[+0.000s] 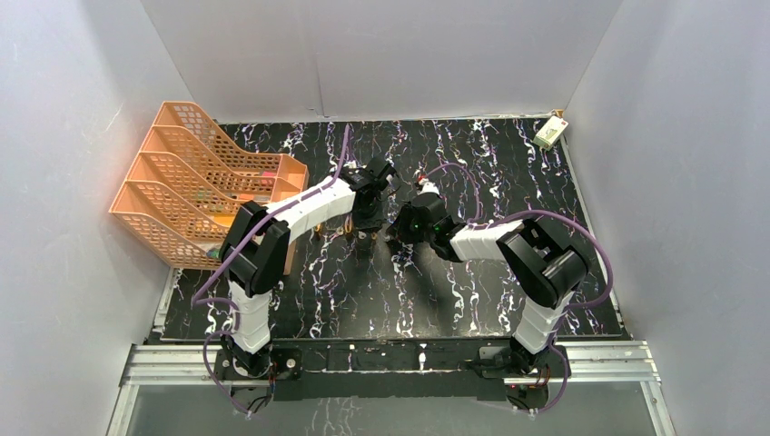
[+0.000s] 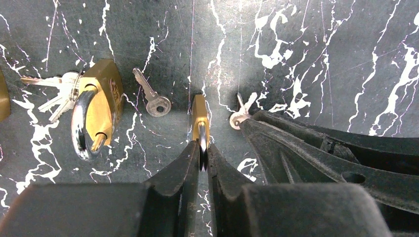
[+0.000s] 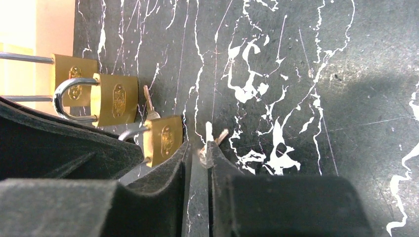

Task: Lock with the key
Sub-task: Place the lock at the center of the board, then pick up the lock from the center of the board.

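Observation:
A small brass padlock stands on edge on the black marbled table. My left gripper is slightly open around its steel shackle. In the right wrist view the same padlock sits just left of my right gripper. That gripper's jaws stand a narrow gap apart. A small bunch of keys rests against the tip of its right finger, not clamped. In the left wrist view the keys lie at the right gripper's tip. From above, both grippers meet at mid-table.
A larger brass padlock with a closed shackle and a key bunch lies to the left, with a loose key beside it. One more padlock is visible. Orange stacked trays stand at the left. A white device sits far right.

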Available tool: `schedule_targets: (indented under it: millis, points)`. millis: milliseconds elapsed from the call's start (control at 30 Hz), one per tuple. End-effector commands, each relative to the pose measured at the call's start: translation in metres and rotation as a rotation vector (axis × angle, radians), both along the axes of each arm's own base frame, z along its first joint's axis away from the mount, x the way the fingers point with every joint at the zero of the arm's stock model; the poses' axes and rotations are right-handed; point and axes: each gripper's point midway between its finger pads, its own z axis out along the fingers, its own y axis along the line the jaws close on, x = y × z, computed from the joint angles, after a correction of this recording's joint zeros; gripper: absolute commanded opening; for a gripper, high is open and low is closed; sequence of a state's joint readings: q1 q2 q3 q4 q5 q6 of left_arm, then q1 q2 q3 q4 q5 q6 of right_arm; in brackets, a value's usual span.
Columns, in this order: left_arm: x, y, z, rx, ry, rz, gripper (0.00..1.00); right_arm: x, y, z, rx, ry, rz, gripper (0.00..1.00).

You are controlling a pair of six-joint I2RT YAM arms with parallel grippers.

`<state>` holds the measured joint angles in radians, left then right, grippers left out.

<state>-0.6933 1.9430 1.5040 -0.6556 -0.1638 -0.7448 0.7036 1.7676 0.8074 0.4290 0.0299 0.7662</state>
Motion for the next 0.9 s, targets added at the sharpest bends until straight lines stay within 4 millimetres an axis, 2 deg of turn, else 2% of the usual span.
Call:
schedule_targets:
  millis: [0, 100, 200, 300, 367, 433, 467, 567, 633, 733, 800, 867]
  points:
    - [0.009, 0.004, 0.011, 0.016, -0.020, 0.005, 0.12, 0.001, 0.003, 0.004, 0.019, -0.013, -0.010, 0.28]
    - [0.014, 0.004, 0.018, 0.013, -0.036, 0.009, 0.16, 0.003, 0.001, 0.008, 0.007, -0.019, -0.020, 0.33]
    - [0.019, 0.003, 0.028, -0.002, -0.057, 0.009, 0.23, 0.007, -0.006, 0.022, -0.010, -0.055, -0.036, 0.38]
    - [0.027, 0.000, 0.046, -0.027, -0.096, 0.001, 0.45, 0.013, -0.020, 0.054, -0.031, -0.131, -0.076, 0.54]
    - [0.033, -0.002, 0.063, -0.046, -0.129, -0.009, 0.57, 0.017, -0.037, 0.080, -0.056, -0.191, -0.128, 0.70]
    - [0.037, -0.002, 0.082, -0.061, -0.168, -0.028, 0.67, 0.023, -0.066, 0.110, -0.099, -0.265, -0.211, 0.82]
    - [0.039, -0.002, 0.091, -0.071, -0.189, -0.035, 0.71, 0.023, -0.078, 0.114, -0.131, -0.270, -0.232, 0.86]
    - [0.042, 0.002, 0.116, -0.107, -0.240, -0.052, 0.84, 0.022, -0.137, 0.128, -0.199, -0.239, -0.358, 0.89]
    - [0.042, 0.006, 0.128, -0.139, -0.261, -0.058, 0.96, 0.016, -0.183, 0.117, -0.250, -0.148, -0.442, 0.89]
    - [0.039, 0.015, 0.138, -0.198, -0.267, -0.059, 0.98, 0.004, -0.246, 0.097, -0.324, -0.010, -0.534, 0.89]
    - [0.038, 0.024, 0.142, -0.221, -0.273, -0.054, 0.98, -0.006, -0.269, 0.084, -0.370, 0.065, -0.544, 0.89]
    - [0.037, 0.031, 0.145, -0.232, -0.279, -0.055, 0.98, -0.010, -0.277, 0.071, -0.402, 0.114, -0.520, 0.87]
